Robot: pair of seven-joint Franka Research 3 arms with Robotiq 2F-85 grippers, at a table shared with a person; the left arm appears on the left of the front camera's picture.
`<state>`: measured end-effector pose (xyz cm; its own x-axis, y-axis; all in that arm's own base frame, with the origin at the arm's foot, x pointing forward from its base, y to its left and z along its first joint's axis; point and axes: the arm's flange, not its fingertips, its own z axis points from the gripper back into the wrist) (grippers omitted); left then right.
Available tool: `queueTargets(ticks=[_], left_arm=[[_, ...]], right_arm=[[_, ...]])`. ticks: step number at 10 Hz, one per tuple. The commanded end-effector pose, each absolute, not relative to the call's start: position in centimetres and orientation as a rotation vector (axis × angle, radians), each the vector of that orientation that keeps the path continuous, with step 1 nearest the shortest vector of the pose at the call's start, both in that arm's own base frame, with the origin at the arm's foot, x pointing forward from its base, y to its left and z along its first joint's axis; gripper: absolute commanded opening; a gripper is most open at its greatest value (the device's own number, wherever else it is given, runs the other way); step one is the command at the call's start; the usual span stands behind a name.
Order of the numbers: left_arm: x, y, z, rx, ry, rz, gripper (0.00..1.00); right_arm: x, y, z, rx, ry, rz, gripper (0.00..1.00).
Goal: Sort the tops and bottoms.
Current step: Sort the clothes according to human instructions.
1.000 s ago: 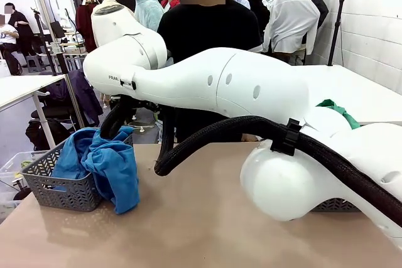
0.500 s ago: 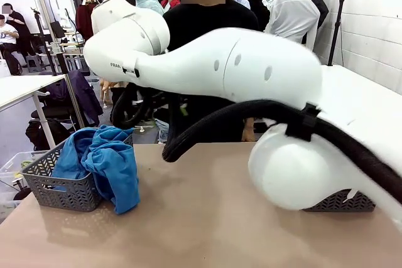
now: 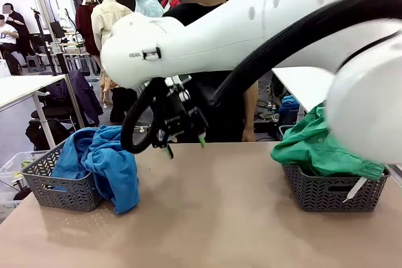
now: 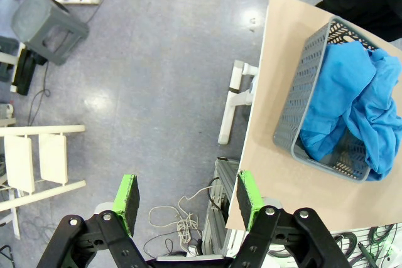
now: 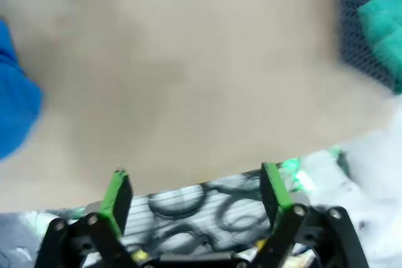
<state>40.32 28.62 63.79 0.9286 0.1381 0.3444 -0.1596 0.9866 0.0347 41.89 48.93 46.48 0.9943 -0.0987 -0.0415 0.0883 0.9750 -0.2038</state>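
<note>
Bright blue garments [image 3: 110, 167] fill the grey basket [image 3: 56, 189] at the table's left and spill over its front wall. A sea-green garment [image 3: 314, 149] with a white tag [image 3: 356, 187] is heaped in the grey basket [image 3: 326, 194] on the right. My right gripper [image 3: 185, 140] hangs open and empty above the table's middle, nearer the near edge. In the right wrist view the right gripper [image 5: 195, 192] points down at bare tabletop, with blue cloth [image 5: 16, 105] on the left and green cloth [image 5: 383, 23] at the upper right. My left gripper [image 4: 188, 196] is open and empty, out over the floor beside the blue-filled basket [image 4: 295, 105].
A person in black stands at the far edge, behind my right arm, which sweeps in from the right across the upper picture. The tan tabletop [image 3: 207, 218] lies bare between the two baskets. Beyond the table's left edge [image 4: 257, 155] are floor, stools and cables.
My right arm has swung, carrying its gripper from near the left basket toward the table's middle. The right basket with the green garment has come into view.
</note>
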Motion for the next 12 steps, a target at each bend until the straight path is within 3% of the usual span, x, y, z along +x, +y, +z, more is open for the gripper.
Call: queueTargets(ticks=[1, 2, 12], left_arm=[[40.1, 28.5, 63.8, 0.079, -0.343, 0.162, 0.81], [40.1, 28.5, 63.8, 0.079, -0.343, 0.162, 0.81], [40.3, 28.6, 63.8, 0.062, -0.348, 0.152, 0.81]], right_arm=[[20.6, 29.7, 26.4, 0.113, -0.228, -0.311, 1.0], [41.9, 48.9, 46.5, -0.203, 0.051, -0.094, 1.0], [41.8, 49.0, 46.4, -0.192, 0.057, -0.095, 1.0]])
